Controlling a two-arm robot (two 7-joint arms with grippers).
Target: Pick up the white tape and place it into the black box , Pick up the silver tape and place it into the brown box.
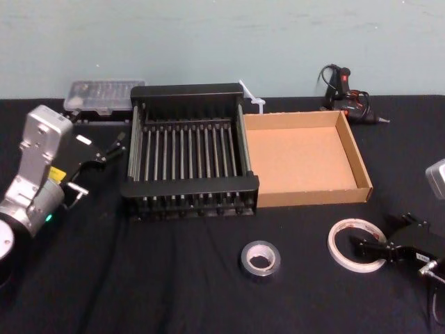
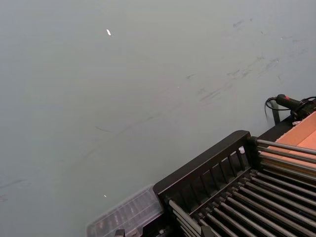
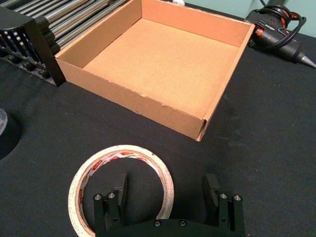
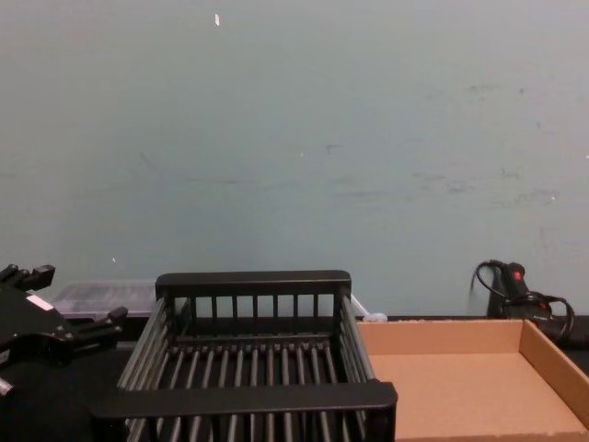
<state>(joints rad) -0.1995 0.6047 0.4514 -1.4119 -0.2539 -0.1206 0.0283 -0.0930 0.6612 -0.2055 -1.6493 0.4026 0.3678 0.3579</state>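
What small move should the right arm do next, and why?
Probably close the right end effector: its open fingers straddle the rim of the flat white tape roll with red print, one inside the ring and one outside, and the roll lies on the black cloth.

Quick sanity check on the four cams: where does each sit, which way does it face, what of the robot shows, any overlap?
Head: high, looking down at the table; left gripper by the black box, right gripper open around the white tape's rim.
Chest: low, facing the wall.
Left wrist: aimed at the wall.
Right wrist: over the white tape, facing the brown box.
All four share the black box.
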